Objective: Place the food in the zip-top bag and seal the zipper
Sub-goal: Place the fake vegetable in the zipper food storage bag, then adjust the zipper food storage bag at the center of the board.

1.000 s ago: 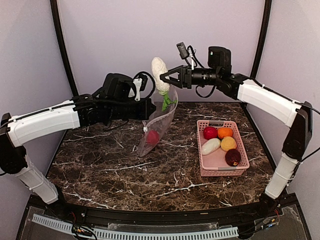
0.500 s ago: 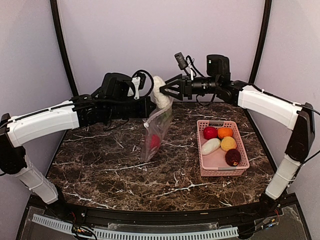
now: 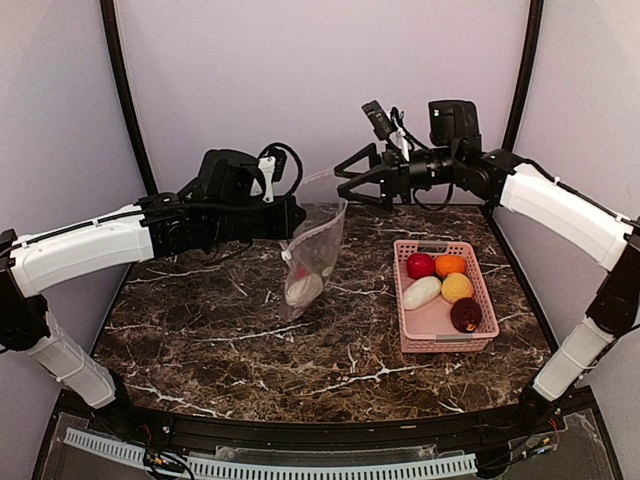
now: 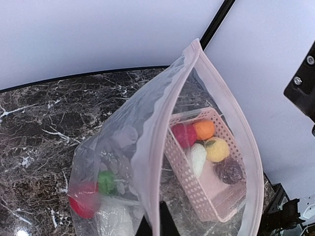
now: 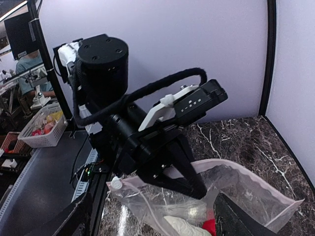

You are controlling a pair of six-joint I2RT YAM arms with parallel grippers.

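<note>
The clear zip-top bag (image 3: pixel 318 250) hangs mouth-up over the table, and my left gripper (image 3: pixel 293 226) is shut on its rim. In the left wrist view the pale pink zipper (image 4: pixel 153 147) runs up from my left gripper (image 4: pixel 153 229). A red ball (image 4: pixel 81 204) and a white piece (image 4: pixel 116 220) lie in the bag. My right gripper (image 3: pixel 347 178) stands open and empty above and right of the bag's mouth. In the right wrist view the bag (image 5: pixel 246 189) holds the white piece (image 5: pixel 186 227). More food lies in the pink basket (image 3: pixel 438 325): red (image 3: pixel 421 265), orange (image 3: pixel 450 263), white (image 3: pixel 421 292), yellow (image 3: pixel 457 287), maroon (image 3: pixel 466 314).
The pink basket stands on the dark marble table (image 3: pixel 220 330) to the right of the bag. Black frame posts (image 3: pixel 128 100) rise at the back corners before a plain wall. The right arm (image 3: pixel 560 210) arches over the basket.
The white piece left my right gripper and dropped into the bag. That gripper opened wider and drew back to the right. The bag stayed hanging under the left gripper.
</note>
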